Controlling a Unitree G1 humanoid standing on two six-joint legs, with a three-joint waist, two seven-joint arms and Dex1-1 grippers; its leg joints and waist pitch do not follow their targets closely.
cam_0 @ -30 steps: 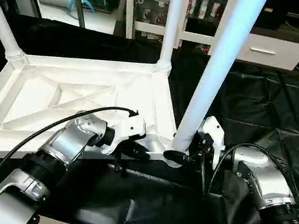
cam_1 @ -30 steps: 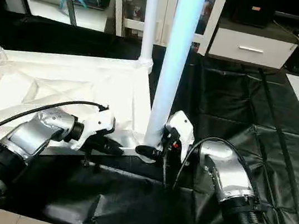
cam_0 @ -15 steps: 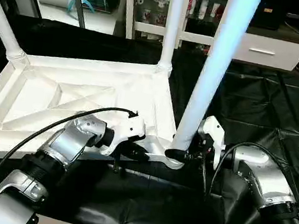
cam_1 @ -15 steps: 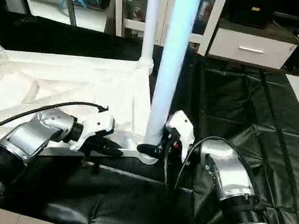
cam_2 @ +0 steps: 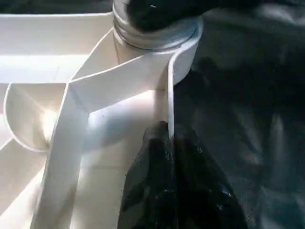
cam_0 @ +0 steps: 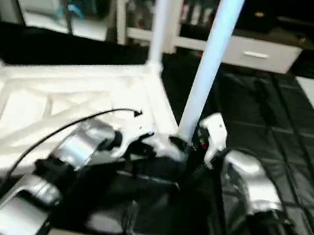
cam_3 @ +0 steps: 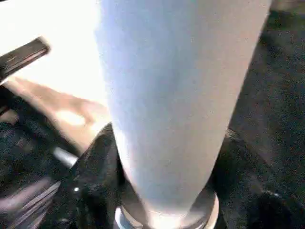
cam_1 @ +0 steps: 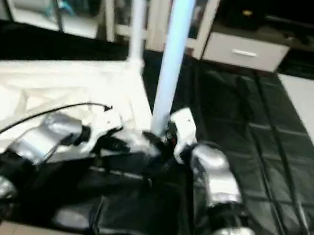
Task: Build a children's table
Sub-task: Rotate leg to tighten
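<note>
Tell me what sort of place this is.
Probably a home-like room or lab mock-up: a white shelving unit and a low drawer cabinet stand behind a black-covered work table, where a children's table lies upside down.

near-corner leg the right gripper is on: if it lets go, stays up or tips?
Likely stays up: the leg looks seated in the tabletop's corner socket. Tall and slim, so a side push might lever it loose. Smooth tube, probably slippery for the right gripper.
</note>
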